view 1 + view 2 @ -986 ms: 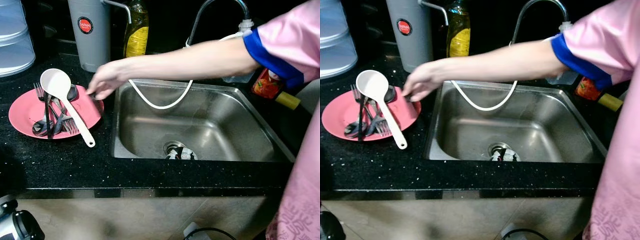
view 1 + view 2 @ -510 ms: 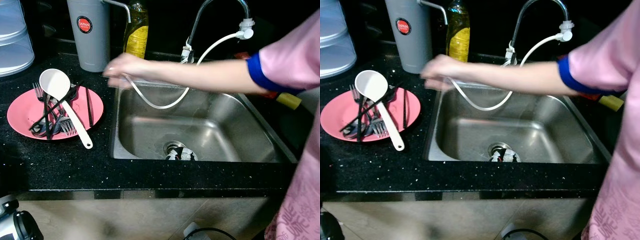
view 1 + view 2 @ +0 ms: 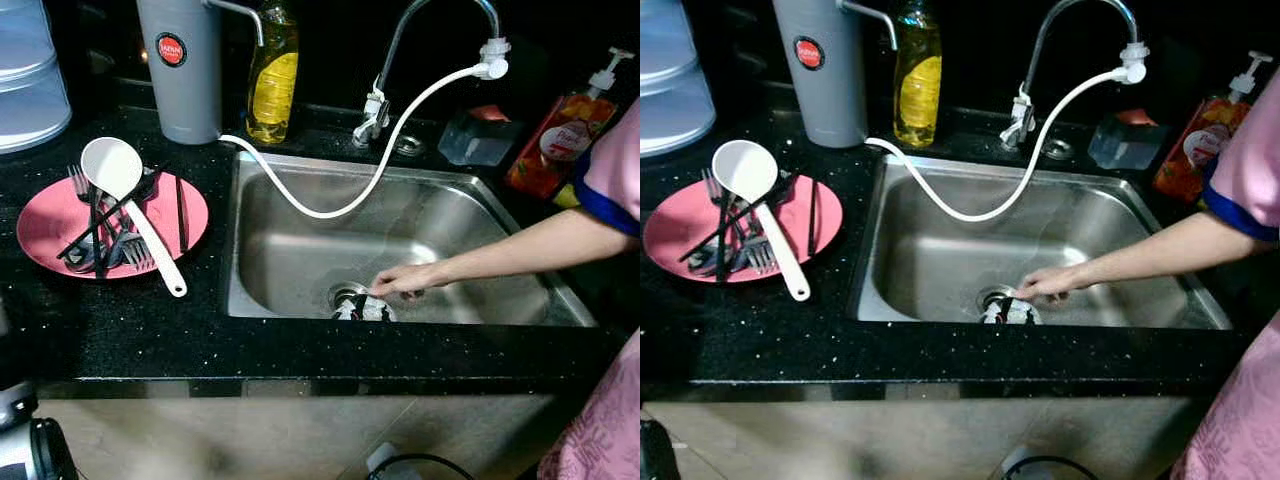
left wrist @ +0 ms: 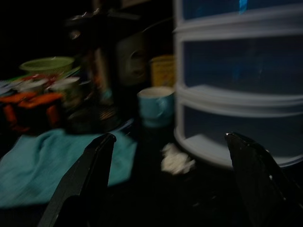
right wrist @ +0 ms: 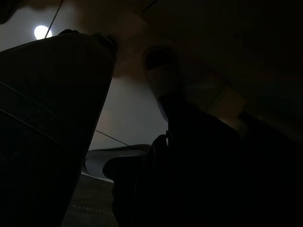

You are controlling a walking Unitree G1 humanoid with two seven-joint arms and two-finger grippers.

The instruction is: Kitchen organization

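Note:
A pink plate sits on the black counter left of the sink, holding a white ladle, forks, spoons and black chopsticks. The steel sink has small items lying in its drain. A person's hand reaches in from the right and touches those items. My right arm hangs low at the counter's front. In the left wrist view my left gripper is open and holds nothing. The right wrist view is very dark.
Behind the sink stand a grey canister, a yellow dish soap bottle, the tap with a white hose and a red pump bottle. A clear stacked container stands at far left. The left wrist view has white drawers, a blue cup and a teal cloth.
The person's hand left black chopsticks on the pink plate, drew back over the sink's rim, then went down to the drain. The arm no longer hides the bottles behind the sink.

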